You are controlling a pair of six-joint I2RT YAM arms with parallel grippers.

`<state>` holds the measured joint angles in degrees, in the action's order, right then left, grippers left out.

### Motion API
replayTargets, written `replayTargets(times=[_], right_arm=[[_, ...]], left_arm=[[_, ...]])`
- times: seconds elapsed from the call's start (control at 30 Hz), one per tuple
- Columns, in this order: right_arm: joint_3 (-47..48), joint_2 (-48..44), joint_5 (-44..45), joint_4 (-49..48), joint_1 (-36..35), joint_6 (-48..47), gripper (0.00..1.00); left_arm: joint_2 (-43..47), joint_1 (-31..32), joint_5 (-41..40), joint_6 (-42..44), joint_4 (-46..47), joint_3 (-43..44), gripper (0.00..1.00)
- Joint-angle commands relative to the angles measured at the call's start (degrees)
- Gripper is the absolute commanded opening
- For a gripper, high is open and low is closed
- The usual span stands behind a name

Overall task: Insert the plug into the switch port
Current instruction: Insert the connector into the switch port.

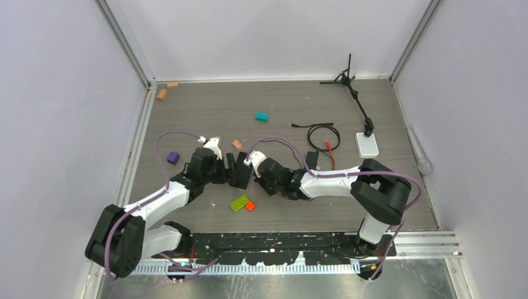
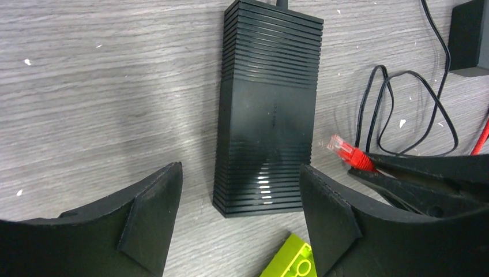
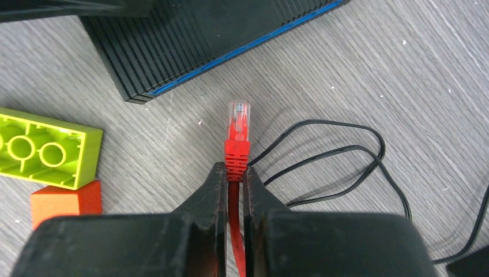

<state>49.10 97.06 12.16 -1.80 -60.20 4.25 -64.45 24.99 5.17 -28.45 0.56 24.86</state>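
Left gripper (image 2: 239, 178): jaws wide apart, holding nothing. Its 2 fingers (image 2: 151, 209) straddled the near end of the black ribbed rectangular switch (image 2: 268, 109), with a gap on the left side only. The switch lay flat on the grey wood-grain table (image 1: 205, 112) between the 2 grippers, with a blue strip along its lower edge in the right wrist view. I could not make out any ports.

Right gripper (image 3: 232, 173): jaws nearly together, pinched on the small clear-tipped red plug (image 3: 238, 124) at the rear of its boot. The thin red-orange cable (image 3: 234, 231) ran back between the fingers. The plug's tip stuck out ahead of the fingers, off the switch and just short of the blue-edged side, not inserted.

Counts, left to right in the top view:
- 1 purple cube (image 1: 173, 157)
- 3 tan wooden blocks: 2 at the far left corner (image 1: 162, 94) (image 1: 172, 84), 1 near the switch (image 1: 237, 144)
- 1 lime-green studded plastic brick (image 1: 238, 203), with 1 small orange block (image 1: 250, 206) touching it
- 1 teal block (image 1: 261, 116)
- 1 black power brick (image 1: 312, 160) with 1 looped thin black wire (image 1: 324, 134)
- 1 white flat rectangular pad (image 1: 367, 144)
- 1 black tripod stand (image 1: 348, 81)
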Motion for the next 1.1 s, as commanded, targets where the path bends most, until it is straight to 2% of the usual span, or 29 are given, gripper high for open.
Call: replayTargets(times=[0.0,0.33,0.7,1.07], right_arm=[[-0.2,-3.6,-6.0,-3.4,0.7,-2.4,0.00],[-0.4,-2.6,-9.9,-5.6,0.7,-3.5,0.00],[2.5,1.7,-7.6,-4.8,0.7,-3.9,0.01],[3.3,3.1,-9.0,-6.1,0.7,-3.9,0.00]], left_arm=[[-3.2,-0.4,0.8,0.2,8.5,1.8,0.75],[-10.0,-0.4,3.4,-0.4,13.5,1.2,0.63],[-12.2,-0.4,4.0,0.5,13.6,1.8,0.59],[-14.0,-0.4,5.4,1.1,14.5,2.0,0.54]])
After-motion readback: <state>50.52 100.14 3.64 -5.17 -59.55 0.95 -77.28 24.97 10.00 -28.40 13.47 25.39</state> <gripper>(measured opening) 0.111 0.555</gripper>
